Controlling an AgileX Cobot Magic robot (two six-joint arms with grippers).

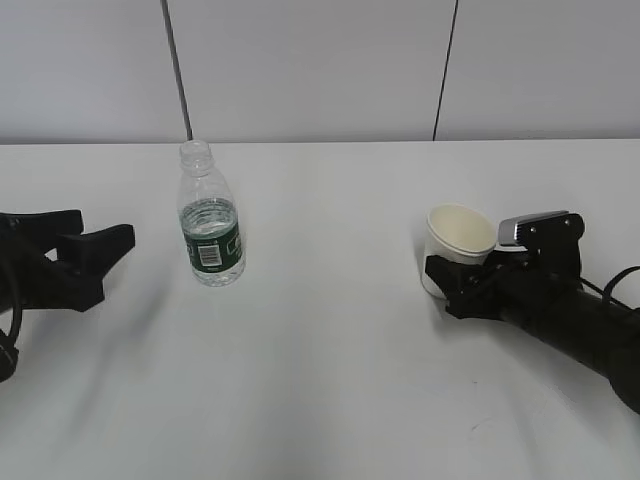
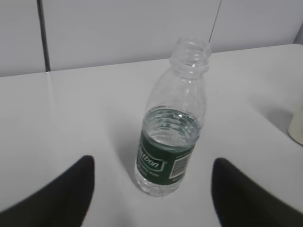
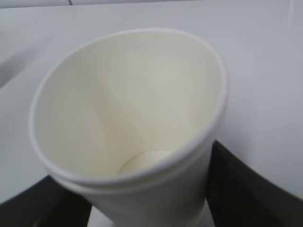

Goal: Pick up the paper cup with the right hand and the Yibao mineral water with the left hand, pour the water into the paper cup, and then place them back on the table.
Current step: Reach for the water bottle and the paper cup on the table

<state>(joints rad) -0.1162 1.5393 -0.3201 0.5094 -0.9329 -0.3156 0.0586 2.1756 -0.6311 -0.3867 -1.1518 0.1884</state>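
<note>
Right pincer (image 1: pixel 462 278) lies low on the table (image 1: pixel 330 380), its fingers flanking the upright paper cup (image 1: pixel 458 242), seemingly closed on it; left pincer (image 1: pixel 100 255) gapes open, apart from the standing Yibao mineral water (image 1: pixel 210 218); the right wrist view alone shows the cup's dry bottom.

Light is bright, even and diffuse, leaving the white tabletop (image 1: pixel 330 380) close to washed out with only soft grey shadows. A faint one lies under the left gripper (image 1: pixel 100 250), another beside the right gripper (image 1: pixel 470 275). In the left wrist view the gripper fingers (image 2: pixel 61 194) are dark and blurred at the lower edge. The paper cup (image 3: pixel 128 127) fills the right wrist view, its near rim soft and slightly out of focus.
</note>
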